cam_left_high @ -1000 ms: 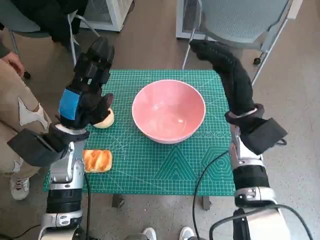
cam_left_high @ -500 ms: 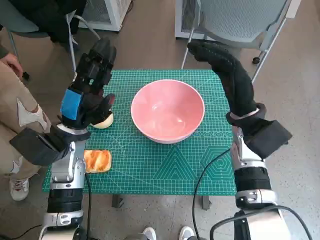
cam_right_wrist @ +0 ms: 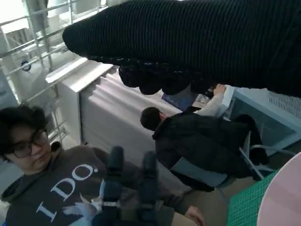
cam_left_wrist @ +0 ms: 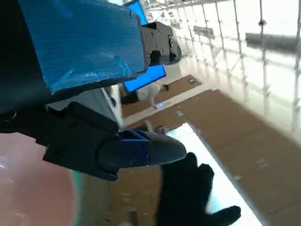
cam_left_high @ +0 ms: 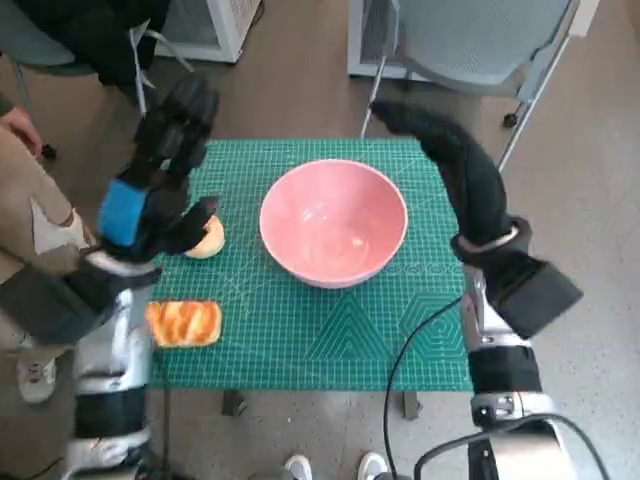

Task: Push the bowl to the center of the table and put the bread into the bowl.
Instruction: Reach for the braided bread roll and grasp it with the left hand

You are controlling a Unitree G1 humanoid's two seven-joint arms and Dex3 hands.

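Observation:
The pink bowl (cam_left_high: 333, 222) stands upright on the green mat (cam_left_high: 330, 335), a little behind the table's middle, and holds nothing. A round pale bun (cam_left_high: 208, 239) lies left of it, and a glazed golden bread (cam_left_high: 184, 323) lies near the front left corner. My left hand (cam_left_high: 157, 185) hovers blurred above the bun with fingers stretched out, holding nothing. My right hand (cam_left_high: 440, 145) is raised over the mat's far right, beside the bowl, fingers extended and empty. In the right wrist view, the bowl's rim (cam_right_wrist: 284, 197) shows under the glove (cam_right_wrist: 211, 42).
A grey chair (cam_left_high: 470, 45) stands behind the table's far right corner. A person's leg and hand (cam_left_high: 25, 130) are at the left. The same person, in a grey shirt (cam_right_wrist: 56, 188), shows in the right wrist view. Table edges lie close to both breads.
My left arm has swung left and away from the bowl, blurred in motion, uncovering more of the glazed bread. The right hand and the bowl have hardly moved.

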